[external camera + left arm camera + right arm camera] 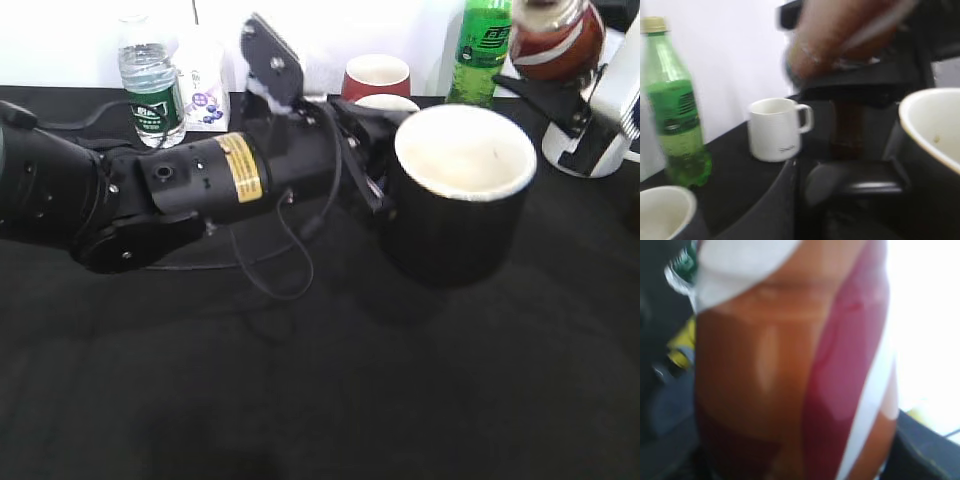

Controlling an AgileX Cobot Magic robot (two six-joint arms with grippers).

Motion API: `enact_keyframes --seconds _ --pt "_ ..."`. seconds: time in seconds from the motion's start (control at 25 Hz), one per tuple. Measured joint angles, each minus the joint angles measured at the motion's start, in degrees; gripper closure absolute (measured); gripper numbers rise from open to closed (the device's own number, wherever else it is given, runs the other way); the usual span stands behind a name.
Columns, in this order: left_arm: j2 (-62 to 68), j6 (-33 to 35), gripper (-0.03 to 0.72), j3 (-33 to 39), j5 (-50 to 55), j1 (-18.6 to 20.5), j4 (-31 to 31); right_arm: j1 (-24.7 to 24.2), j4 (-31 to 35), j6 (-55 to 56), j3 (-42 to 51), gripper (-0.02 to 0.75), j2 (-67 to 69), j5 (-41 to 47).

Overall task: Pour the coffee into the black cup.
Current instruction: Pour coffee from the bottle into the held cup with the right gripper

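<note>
left tool (385, 150) pinching the black cup (462, 195); right tool (560, 95) apparently clamps the coffee (556, 38).

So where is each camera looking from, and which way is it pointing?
Exterior view: above the table's front, slanting down at the black cup, held by the left gripper.
Left wrist view: on the left arm, facing the black cup's rim.
Right wrist view: on the right arm, pressed close to the coffee.
The exterior and left wrist views share the green bottle.

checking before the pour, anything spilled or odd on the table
No spill visible on the black table. The black cup is held off the table by the left tool, its inside looking empty. The coffee bottle is gripped aloft in the right tool, top right.
</note>
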Motion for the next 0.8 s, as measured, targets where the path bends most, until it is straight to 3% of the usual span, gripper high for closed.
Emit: enact_keyframes --seconds 0.36,0.8 --pt "0.0 0.0 0.641 0.0 0.0 0.0 -0.7 0.0 1.2 -21.5 -1.0 0.210 0.0 -0.1" --pt "0.0 -0.9 0.641 0.0 -0.1 0.0 2.5 0.0 2.7 -30.6 -1.3 0.210 0.0 -0.1"
